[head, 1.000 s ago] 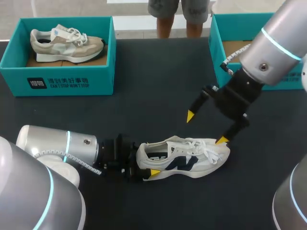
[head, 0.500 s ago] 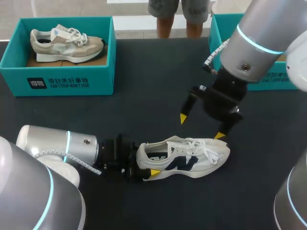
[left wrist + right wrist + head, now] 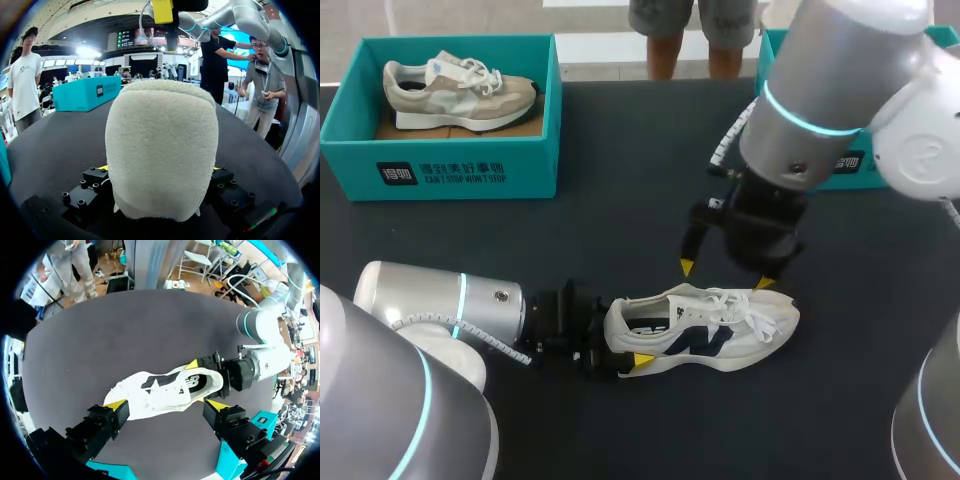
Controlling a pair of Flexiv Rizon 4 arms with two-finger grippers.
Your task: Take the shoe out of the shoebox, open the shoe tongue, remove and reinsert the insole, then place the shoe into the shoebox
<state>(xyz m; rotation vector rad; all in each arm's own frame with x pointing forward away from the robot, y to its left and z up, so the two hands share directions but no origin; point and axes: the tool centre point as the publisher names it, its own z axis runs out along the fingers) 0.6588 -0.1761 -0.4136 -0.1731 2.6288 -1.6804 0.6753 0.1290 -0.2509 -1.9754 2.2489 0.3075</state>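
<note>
A white shoe [image 3: 705, 328] with a navy logo stands on its sole on the black table, toe pointing right. My left gripper [image 3: 620, 337] is shut on its heel, one finger on each side. In the left wrist view the cream heel [image 3: 162, 150] fills the space between the fingers of the left gripper [image 3: 159, 168]. My right gripper [image 3: 724, 275] hangs open just above the laces and toe. In the right wrist view the shoe [image 3: 165, 387] lies under and between the wide-set yellow tips of the right gripper [image 3: 166, 405], with the left gripper [image 3: 197, 382] at the heel beyond.
A teal shoebox [image 3: 440, 170] at the back left holds a beige shoe [image 3: 460, 88]. A second teal shoebox [image 3: 775, 110] stands at the back right, mostly hidden by my right arm. Bare black table lies in front of and right of the white shoe.
My right arm has swung left and down, bringing its open gripper over the shoe's laces. The left gripper and the shoe have stayed put.
</note>
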